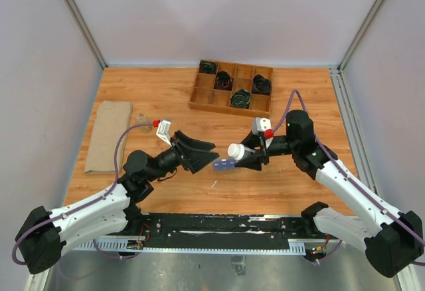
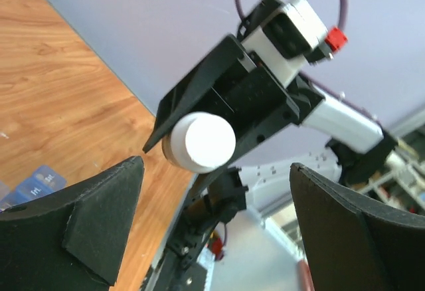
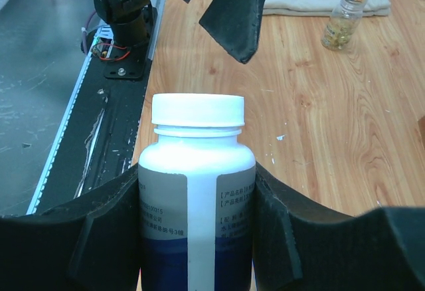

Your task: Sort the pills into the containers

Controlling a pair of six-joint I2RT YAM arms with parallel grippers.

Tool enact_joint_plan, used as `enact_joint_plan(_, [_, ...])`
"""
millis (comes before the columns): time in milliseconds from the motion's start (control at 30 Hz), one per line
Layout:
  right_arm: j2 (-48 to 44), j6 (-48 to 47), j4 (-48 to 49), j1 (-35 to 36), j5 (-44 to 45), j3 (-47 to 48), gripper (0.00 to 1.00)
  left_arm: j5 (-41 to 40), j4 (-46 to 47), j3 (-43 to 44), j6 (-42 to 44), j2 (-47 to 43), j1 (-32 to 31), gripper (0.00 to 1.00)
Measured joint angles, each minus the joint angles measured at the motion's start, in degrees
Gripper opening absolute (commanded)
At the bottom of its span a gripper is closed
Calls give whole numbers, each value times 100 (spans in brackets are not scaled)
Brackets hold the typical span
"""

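My right gripper [image 1: 247, 153] is shut on a white pill bottle [image 3: 196, 191] with a white cap and a blue band; it holds it above the table, cap pointing at my left gripper. The bottle's cap shows in the top view [image 1: 235, 151] and in the left wrist view [image 2: 208, 141]. My left gripper [image 1: 207, 154] is open and empty, its fingers [image 2: 99, 218] spread just short of the cap. The translucent-blue pill organizer [image 1: 224, 165] lies on the table below the two grippers; its end shows in the left wrist view [image 2: 32, 186].
A wooden divided tray [image 1: 199, 96] of black cables stands at the back. A folded beige cloth [image 1: 109, 135] lies at the left, with a small clear bottle of yellow capsules [image 3: 345, 20] beside it [image 1: 142, 119]. The table's near edge has a black rail [image 1: 219, 223].
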Motion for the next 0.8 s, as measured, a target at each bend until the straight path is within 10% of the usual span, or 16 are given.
enact_joint_plan(400, [68,-212,-133,-173,103,9,14,-2769,-2754,2496,520,852,-1049,89])
enact_joint_plan(800, [243,-472,-339,-173,245,28,14,-2793,-3101,1982,634,763,-1147,84])
